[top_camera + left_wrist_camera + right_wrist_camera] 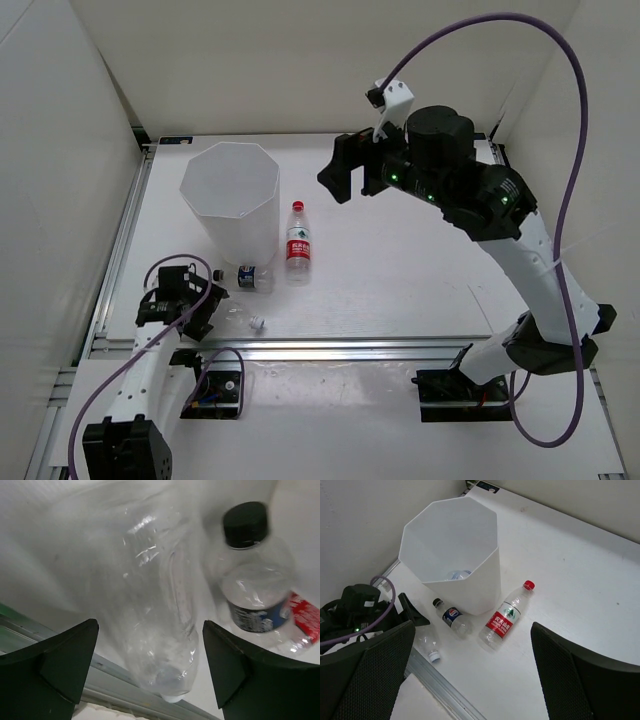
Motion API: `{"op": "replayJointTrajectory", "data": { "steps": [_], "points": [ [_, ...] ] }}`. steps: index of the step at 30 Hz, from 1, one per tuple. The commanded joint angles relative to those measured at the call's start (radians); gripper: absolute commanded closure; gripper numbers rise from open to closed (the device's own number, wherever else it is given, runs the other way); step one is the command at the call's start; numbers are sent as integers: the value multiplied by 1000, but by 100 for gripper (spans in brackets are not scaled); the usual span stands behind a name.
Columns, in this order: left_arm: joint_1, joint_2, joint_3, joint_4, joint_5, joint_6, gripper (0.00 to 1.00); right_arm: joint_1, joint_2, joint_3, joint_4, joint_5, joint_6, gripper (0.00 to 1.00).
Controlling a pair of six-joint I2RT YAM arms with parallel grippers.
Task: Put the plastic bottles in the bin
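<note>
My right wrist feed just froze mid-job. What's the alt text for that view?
Looking down at the white bin, one clear bottle already lies inside. Three more lie on the table beside it: a red-capped bottle, a dark-capped bottle with a blue label, and an unlabelled white-capped bottle nearest the table edge.

Bright, even overhead light, white walls bouncing it. Shadows soft, faint beside bin [232,200]. Table [420,270] near washed-out. My top view sharp. My left wrist view too close: unlabelled bottle [160,610] smeared, out of focus, glints on plastic; dark-capped bottle [252,575] slightly soft. My right wrist view clear.
</note>
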Motion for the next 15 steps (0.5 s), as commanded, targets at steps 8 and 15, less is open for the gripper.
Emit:
{"op": "replayJointTrajectory", "data": {
  "steps": [8,15],
  "points": [
    [5,15,23,-21,-3,-33,53,3,-100,-18,-32,21,1,0],
    [5,-72,588,-284,-210,-42,54,3,-109,-75,-32,12,10,0]
  ]
}}
